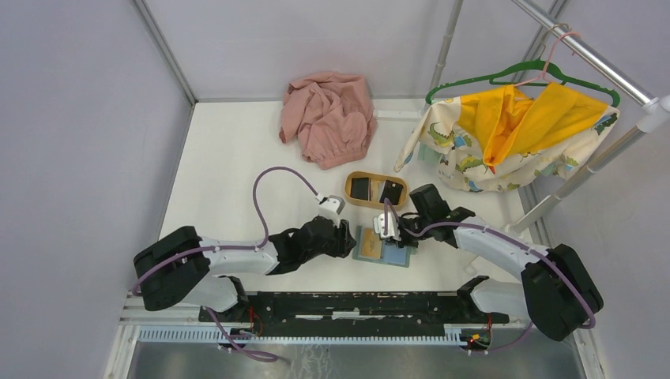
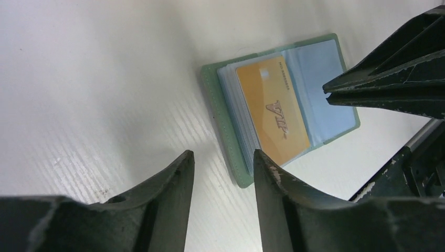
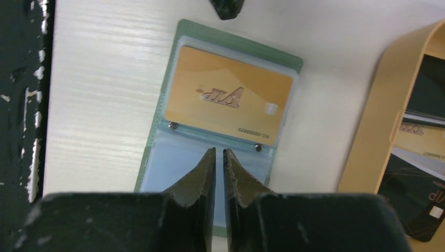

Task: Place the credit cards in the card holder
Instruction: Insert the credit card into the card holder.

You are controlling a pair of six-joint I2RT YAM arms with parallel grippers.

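White surface (image 1: 229, 158), walled by pale panels; contents as follows.

1. Card holder (image 1: 382, 246) (image 2: 231, 131) (image 3: 157, 136): grey-green, lying open and flat at the middle of the surface, between the two arms. Blue-grey inside, with a stack of clear sleeves on one half.
2. Gold card (image 1: 368, 246) (image 2: 273, 110) (image 3: 228, 102): marked "VIP", lying on the sleeve half of the card holder. Whether it sits inside the top sleeve cannot be told.
3. Tray (image 1: 348, 192) (image 3: 367, 142): oval, tan wood, near the card holder at 12 o'clock in the top view.
4. Black cards (image 1: 360, 188) (image 3: 414, 205): two, side by side inside the tray.
5. Left gripper (image 1: 348, 237) (image 2: 223, 157): at 9 o'clock of the card holder, fingers spread with nothing between them, one fingertip just beside the holder's green edge.
6. Right gripper (image 1: 389, 229) (image 3: 219, 152): over the card holder from 2 o'clock, fingers pressed almost together with only a thin slit, tips above the bare blue-grey half just beside the gold card's long edge. Contact with the sleeve cannot be told.
7. Pink cloth (image 1: 328, 117): crumpled, at 11 o'clock of the tray.
8. Garment (image 1: 506, 134): yellow and printed cream, on a green hanger (image 1: 506, 77), at 2 o'clock of the tray, hung from a metal rail (image 1: 585, 51).
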